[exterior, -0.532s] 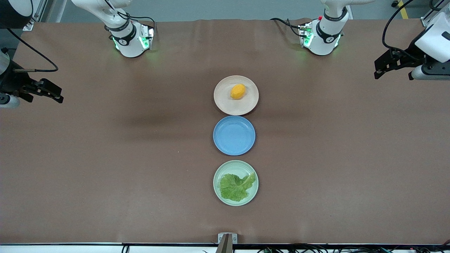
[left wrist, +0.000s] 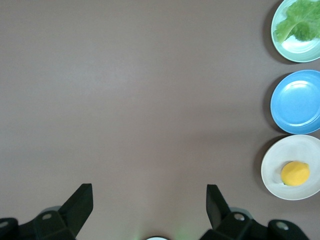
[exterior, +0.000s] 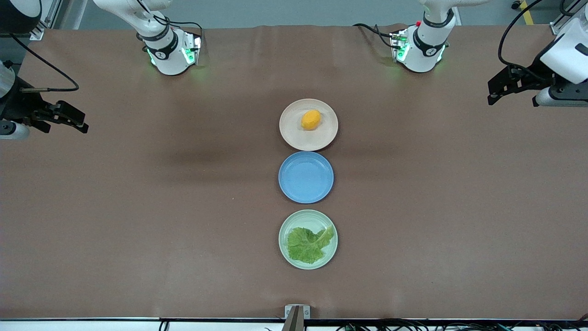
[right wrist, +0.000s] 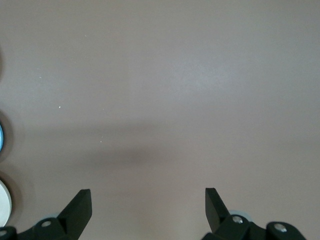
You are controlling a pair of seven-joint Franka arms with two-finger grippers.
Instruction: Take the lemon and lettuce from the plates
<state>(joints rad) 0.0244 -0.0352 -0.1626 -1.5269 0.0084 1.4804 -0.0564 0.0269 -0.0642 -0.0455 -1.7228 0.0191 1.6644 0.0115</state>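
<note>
The lemon (exterior: 311, 119) lies on the beige-pink plate (exterior: 294, 135), the plate nearest the robots' bases. The lettuce (exterior: 308, 243) lies on the mint green plate (exterior: 287, 225), nearest the front camera. Both also show in the left wrist view: lemon (left wrist: 295, 173), beige plate (left wrist: 272, 167), lettuce (left wrist: 300, 25), green plate (left wrist: 295, 50). My left gripper (exterior: 491, 94) is open and empty, up over bare table at the left arm's end (left wrist: 149, 192). My right gripper (exterior: 79, 124) is open and empty over bare table at the right arm's end (right wrist: 148, 196).
An empty blue plate (exterior: 306, 177) sits between the two task plates, all in one line down the table's middle; it also shows in the left wrist view (left wrist: 297, 102). Brown table cover (exterior: 183, 207) spreads wide on both sides.
My right gripper has shifted slightly toward the table's middle. My left gripper has moved a touch away from the bases. The plates, lemon and lettuce have not moved.
</note>
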